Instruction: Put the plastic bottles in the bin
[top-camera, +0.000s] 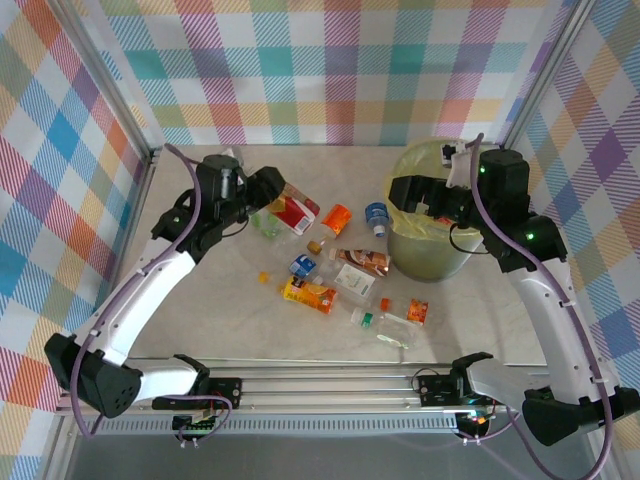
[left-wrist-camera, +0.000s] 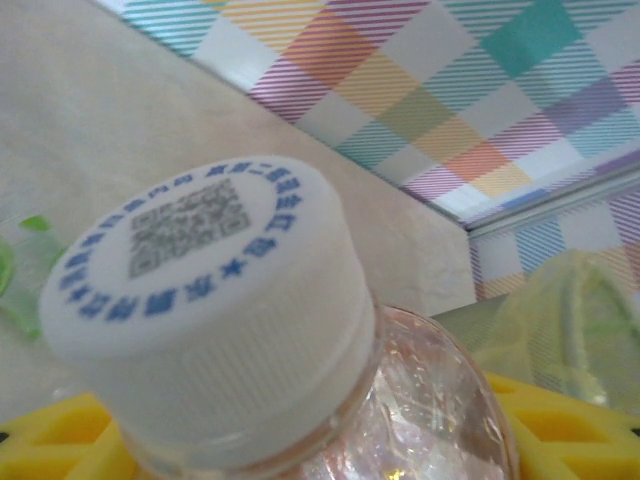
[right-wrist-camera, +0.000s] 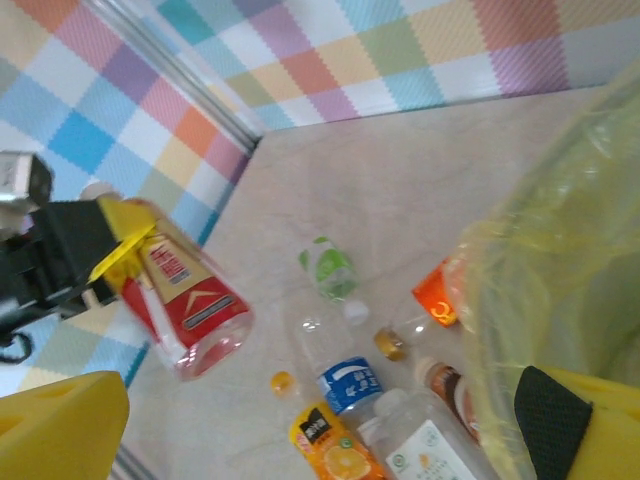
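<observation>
My left gripper (top-camera: 279, 198) is shut on a clear bottle with a red and gold label (top-camera: 296, 213), held off the table at the back left. In the left wrist view its white cap (left-wrist-camera: 205, 300) with blue print looms close, with my yellow fingers (left-wrist-camera: 65, 440) below it. From the right wrist I see this same bottle (right-wrist-camera: 172, 292) hanging tilted at the left. My right gripper (top-camera: 416, 193) stands open over the bin (top-camera: 432, 262), nothing between its fingers (right-wrist-camera: 62, 425). The bin's yellow-green bag (right-wrist-camera: 560, 290) is at the right. Several plastic bottles (top-camera: 311, 294) lie mid-table.
On the table lie an orange bottle (top-camera: 337, 218), a blue-capped one (top-camera: 377, 216), a green-labelled one (top-camera: 265, 223), a brown one (top-camera: 363, 261) and a clear one (top-camera: 388, 324) nearer the front. Their caps are on. Checked walls close in the table.
</observation>
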